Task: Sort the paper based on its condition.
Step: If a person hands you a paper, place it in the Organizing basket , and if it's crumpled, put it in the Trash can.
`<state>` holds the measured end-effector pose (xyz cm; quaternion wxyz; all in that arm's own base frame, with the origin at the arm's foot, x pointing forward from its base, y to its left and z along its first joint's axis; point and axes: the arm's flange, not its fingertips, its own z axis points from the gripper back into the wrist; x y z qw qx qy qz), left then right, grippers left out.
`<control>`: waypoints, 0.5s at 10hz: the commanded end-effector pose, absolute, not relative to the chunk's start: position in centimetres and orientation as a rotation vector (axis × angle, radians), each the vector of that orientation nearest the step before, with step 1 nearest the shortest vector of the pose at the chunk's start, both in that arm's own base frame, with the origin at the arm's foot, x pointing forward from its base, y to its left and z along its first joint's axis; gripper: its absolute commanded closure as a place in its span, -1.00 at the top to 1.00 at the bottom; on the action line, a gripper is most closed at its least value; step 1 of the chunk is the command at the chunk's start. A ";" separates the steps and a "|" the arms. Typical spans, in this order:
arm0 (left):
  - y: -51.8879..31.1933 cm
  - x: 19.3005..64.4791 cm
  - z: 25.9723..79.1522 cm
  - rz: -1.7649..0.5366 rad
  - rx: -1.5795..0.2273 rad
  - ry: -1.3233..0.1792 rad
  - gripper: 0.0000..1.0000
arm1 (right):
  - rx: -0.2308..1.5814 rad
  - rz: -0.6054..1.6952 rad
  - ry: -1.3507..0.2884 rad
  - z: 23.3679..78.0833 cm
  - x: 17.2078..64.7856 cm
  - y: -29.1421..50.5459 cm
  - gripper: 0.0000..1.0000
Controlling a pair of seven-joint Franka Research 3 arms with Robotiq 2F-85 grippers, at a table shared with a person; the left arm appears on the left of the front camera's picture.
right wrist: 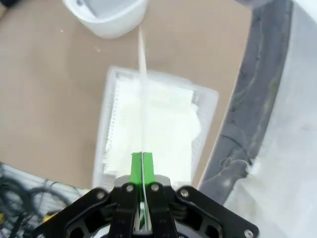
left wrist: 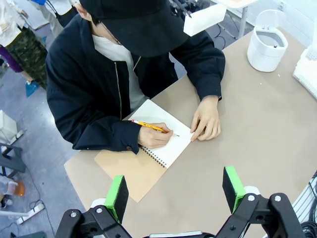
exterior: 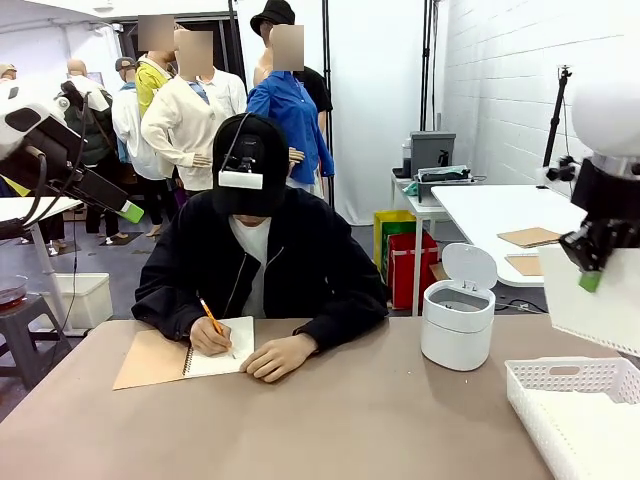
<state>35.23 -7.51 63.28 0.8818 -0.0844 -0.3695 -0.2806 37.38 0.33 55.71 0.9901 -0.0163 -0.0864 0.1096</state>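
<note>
In the front view the right gripper point(exterior: 592, 272) hangs at the far right above a white basket point(exterior: 545, 400), its fingers pinched on a sheet of paper point(exterior: 592, 305) that droops below them as a broad white panel; the left gripper point(exterior: 128, 211) is raised at the far left, well clear of the surface point(exterior: 330, 420), and here its spread cannot be told. A person across the surface writes in a spiral notebook point(exterior: 225, 355), with a small white bin point(exterior: 458, 325) to the right. In the left wrist view the left gripper's fingers point(left wrist: 118, 196) stand wide apart and empty above the notebook point(left wrist: 166, 144). In the right wrist view the right gripper point(right wrist: 142, 168) clamps the sheet point(right wrist: 142, 74) edge-on over the basket point(right wrist: 111, 124), where more white paper already lies. The sheet looks light, thin and floppy, likely to sag or tear, so an edge pinch suits it.
</note>
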 end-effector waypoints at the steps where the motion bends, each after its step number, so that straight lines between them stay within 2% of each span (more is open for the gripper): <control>1: -7.4 35.3 63.4 -0.582 -0.174 -0.777 1.00 | -0.035 0.280 -0.186 56.8 38.1 1.5 -1.00; 5: -7.4 35.3 63.4 -0.582 -0.174 -0.777 1.00 | -0.035 0.280 -0.186 56.8 38.1 1.5 -1.00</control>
